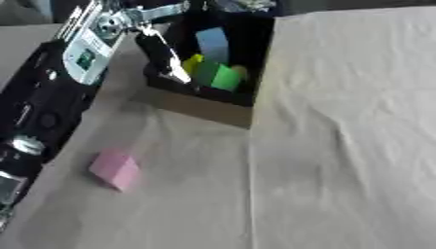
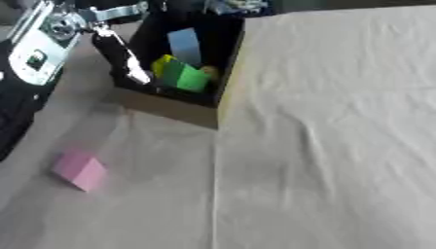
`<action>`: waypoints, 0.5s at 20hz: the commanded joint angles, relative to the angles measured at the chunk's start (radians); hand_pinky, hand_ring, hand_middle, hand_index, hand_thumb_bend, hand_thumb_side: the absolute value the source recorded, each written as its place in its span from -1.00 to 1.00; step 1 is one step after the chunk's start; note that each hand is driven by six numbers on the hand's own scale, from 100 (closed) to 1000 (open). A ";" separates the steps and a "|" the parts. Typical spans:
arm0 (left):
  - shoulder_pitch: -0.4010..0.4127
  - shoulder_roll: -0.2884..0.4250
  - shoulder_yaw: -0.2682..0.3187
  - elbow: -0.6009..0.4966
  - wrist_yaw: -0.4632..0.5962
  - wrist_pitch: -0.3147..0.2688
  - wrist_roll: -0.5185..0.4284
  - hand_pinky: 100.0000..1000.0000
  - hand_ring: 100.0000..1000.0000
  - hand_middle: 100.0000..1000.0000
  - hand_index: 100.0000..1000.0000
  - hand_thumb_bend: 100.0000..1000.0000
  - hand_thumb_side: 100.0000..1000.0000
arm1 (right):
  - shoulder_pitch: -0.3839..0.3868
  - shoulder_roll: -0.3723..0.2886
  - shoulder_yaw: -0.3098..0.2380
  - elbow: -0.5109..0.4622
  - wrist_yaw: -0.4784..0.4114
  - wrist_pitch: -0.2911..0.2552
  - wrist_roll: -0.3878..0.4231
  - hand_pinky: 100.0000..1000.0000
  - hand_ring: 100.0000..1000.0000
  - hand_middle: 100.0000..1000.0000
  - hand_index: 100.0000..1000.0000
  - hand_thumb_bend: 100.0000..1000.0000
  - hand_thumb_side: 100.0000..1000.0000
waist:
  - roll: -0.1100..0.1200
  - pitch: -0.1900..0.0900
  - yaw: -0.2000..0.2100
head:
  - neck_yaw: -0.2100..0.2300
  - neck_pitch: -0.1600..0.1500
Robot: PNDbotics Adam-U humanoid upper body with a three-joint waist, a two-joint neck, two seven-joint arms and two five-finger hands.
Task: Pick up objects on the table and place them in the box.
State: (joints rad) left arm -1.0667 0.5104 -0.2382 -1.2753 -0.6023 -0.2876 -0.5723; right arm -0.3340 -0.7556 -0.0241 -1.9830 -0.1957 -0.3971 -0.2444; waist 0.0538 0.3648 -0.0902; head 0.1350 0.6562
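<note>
Robot hand (image 1: 166, 56) reaches into box (image 1: 208, 107), grip unclear; left view shows more arm.

Pink block (image 1: 115, 168) lies tilted on the table; blue, yellow, green pieces (image 1: 226, 78) sit in the dark box (image 1: 208, 108).

cloth (image 1: 340, 146): tan, wrinkled, covering the table over most of the frame, from the upper right down to the bottom edge
seam (image 1: 250, 194): a straight vertical line in the cloth, running from mid-frame down to the bottom edge, near the centre
creases (image 2: 340, 121): soft folds slanting across the right half of the frame
shadow (image 1: 281, 165): a faint darker patch on the cloth just right of the seam, near the centre
background (image 2: 340, 4): a dark strip along the top edge, upper right; too blurred to make out
</note>
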 commanded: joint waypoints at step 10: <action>0.171 0.283 0.099 -0.618 0.349 0.131 0.124 0.53 0.47 0.38 0.58 0.17 -0.47 | 0.032 -0.039 -0.025 -0.017 0.027 -0.001 -0.024 0.68 0.64 0.30 0.44 -1.00 0.18 | 0.017 -0.019 0.042 | -0.054 0.026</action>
State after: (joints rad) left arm -0.8884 0.7248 -0.1663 -1.8072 -0.3012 -0.1777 -0.4539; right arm -0.2968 -0.7572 -0.0332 -1.9833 -0.1773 -0.3971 -0.2623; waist 0.0624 0.3648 -0.0467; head 0.0882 0.6774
